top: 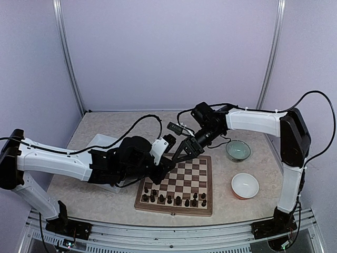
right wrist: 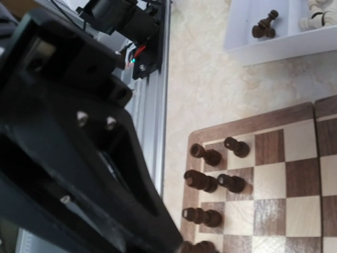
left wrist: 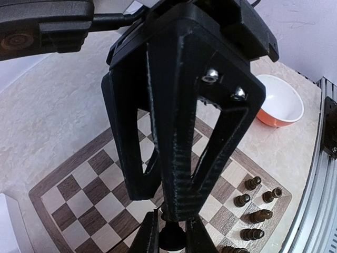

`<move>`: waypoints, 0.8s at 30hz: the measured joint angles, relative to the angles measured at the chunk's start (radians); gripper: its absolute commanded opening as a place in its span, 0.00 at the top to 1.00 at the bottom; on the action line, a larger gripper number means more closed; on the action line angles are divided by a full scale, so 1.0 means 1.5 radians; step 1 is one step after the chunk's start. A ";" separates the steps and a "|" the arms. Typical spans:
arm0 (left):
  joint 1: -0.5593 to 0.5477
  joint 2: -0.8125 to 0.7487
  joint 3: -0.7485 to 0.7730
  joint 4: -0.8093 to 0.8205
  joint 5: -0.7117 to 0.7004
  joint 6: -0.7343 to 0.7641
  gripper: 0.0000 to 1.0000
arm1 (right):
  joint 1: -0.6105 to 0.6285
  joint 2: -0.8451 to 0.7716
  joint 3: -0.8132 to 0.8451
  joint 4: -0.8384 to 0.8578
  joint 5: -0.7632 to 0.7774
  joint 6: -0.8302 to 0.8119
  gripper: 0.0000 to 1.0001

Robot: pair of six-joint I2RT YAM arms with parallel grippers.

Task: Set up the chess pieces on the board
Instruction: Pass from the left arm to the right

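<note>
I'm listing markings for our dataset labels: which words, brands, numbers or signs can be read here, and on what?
No readable text in any view.
board: plain checks and border, no letters or numbers.
dark chess pieces: unmarked.
green bowl, white bowl, tray: no markings visible.
black housing: a round mark, too blurred to read.

The left arm (top: 52,161), at eight o'clock in the top view, has white shells and black joints. The right arm (top: 255,120), at three o'clock, looks the same. Thin black cables (top: 316,91) loop off both. The right fingers (left wrist: 176,137) are black ribbed plastic with two shiny screws (left wrist: 210,76).
</note>
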 measured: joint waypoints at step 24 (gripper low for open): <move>-0.025 -0.004 0.012 -0.038 -0.083 0.012 0.66 | 0.004 -0.013 -0.019 -0.011 0.107 -0.039 0.94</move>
